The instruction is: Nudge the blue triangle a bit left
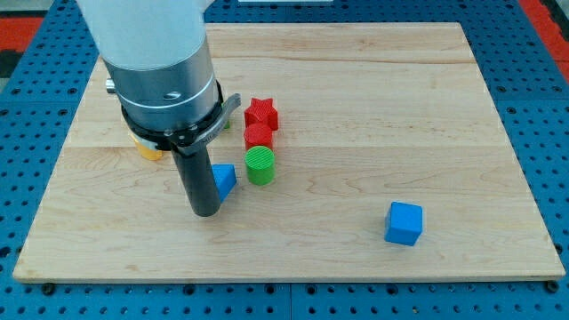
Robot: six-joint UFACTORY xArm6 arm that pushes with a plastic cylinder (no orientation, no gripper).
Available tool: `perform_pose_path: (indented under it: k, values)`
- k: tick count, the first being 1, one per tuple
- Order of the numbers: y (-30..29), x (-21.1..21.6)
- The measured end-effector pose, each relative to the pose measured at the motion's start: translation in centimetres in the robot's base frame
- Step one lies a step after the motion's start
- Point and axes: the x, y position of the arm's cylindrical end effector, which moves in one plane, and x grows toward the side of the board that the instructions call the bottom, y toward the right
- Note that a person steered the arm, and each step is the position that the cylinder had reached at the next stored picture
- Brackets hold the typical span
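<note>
Five blocks show clearly on the wooden worktop [373, 107]. My tip [206, 212] touches the left side of the blue triangle [224, 179]; no gripper is fitted. Just right stand a green cylinder [260, 166], red cylinder [258, 135] and red star [261, 113]; a blue cube [404, 222] sits well apart.

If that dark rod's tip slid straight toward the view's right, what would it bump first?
Probably the small blue triangle block: my tip sits just at its left, seemingly touching it already, though depth is unclear.
</note>
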Motion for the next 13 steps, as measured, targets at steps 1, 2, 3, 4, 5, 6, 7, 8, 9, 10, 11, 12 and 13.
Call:
perform_pose_path:
  k: [1,2,3,4,5,6,7,8,9,10,11,12,13]
  values:
    - [0.8,1.4]
    - [4.5,2.7]
    - [6.8,2.7]
    - [3.9,2.2]
    - [1.3,0.5]
    - [-0.5,-0.4]
    - [-1.9,-0.4]
    - [1.5,-0.4]
    - [3.2,1.1]
    - [4.0,0.9]
    - [2.8,-0.1]
    - [-0.3,-0.1]
    - [-0.1,-0.2]
